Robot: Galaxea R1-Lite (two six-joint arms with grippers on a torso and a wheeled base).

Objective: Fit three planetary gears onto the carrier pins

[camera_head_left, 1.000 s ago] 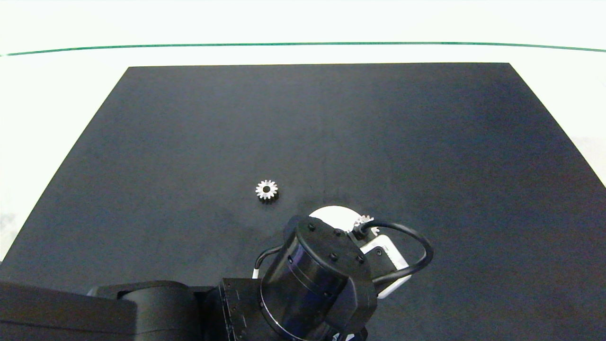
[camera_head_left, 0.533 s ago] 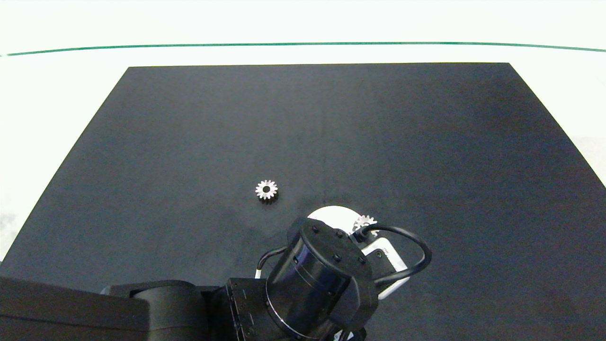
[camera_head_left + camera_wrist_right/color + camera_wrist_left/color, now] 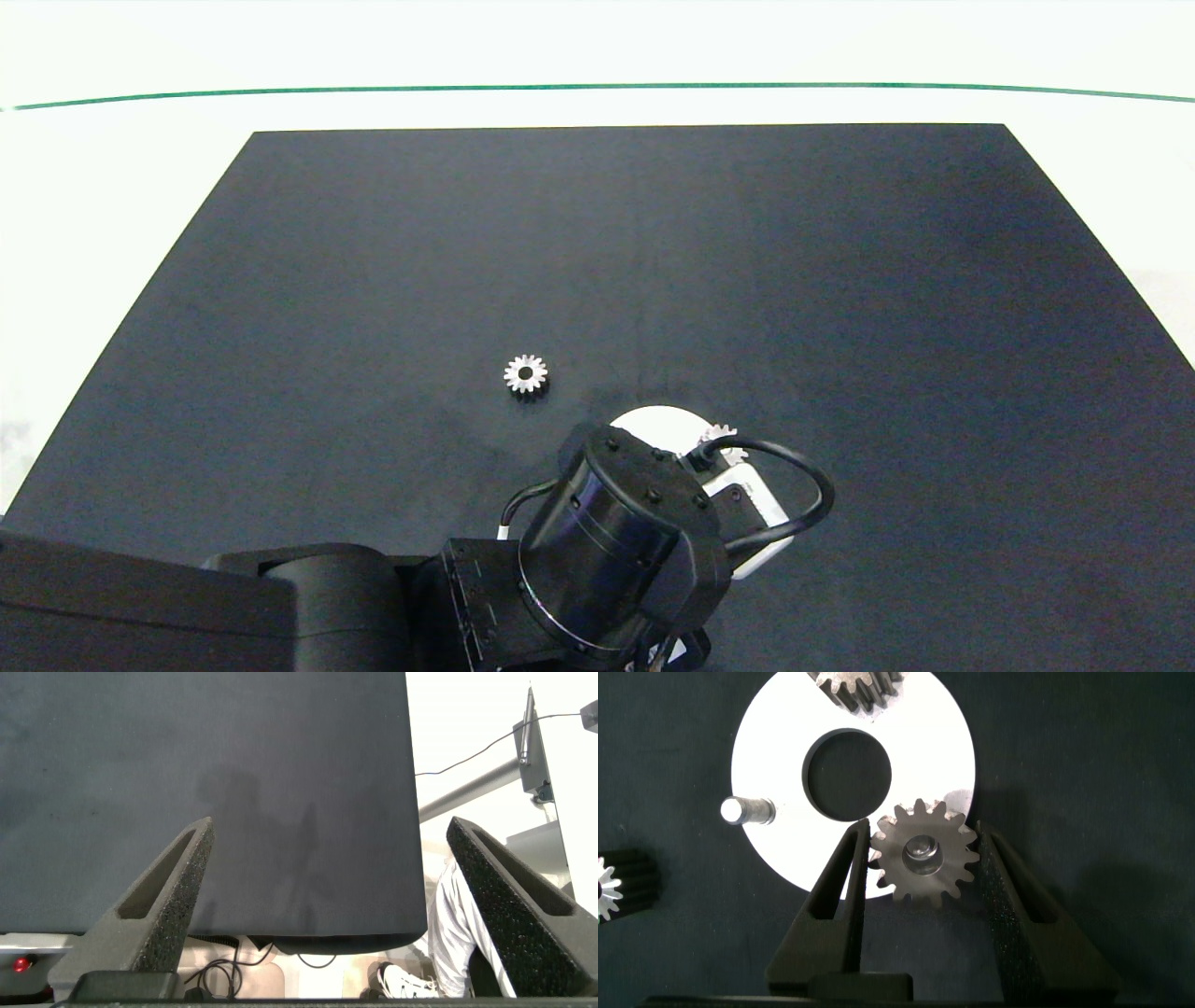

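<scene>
left gripper [image 3: 922, 863]: over the white disc [image 3: 775, 742], fingers holding a gear [image 3: 924, 854] just above a pin; touching the teeth, so clamped, not released
right gripper [image 3: 336, 905]: spread wide, holding nothing, parked off the mat edge
gears: second one on a pin [image 3: 859, 686]; third loose on the tabletop [image 3: 526, 374], beside the disc
free pin [image 3: 747, 810]: bare
handling: small steel gear, rigid, slick; likely best pinched across opposite teeth, kept flat

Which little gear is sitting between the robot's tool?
The gear held over a carrier pin at the white disc's edge, between the left tool's fingers; the others sit away from it.
</scene>
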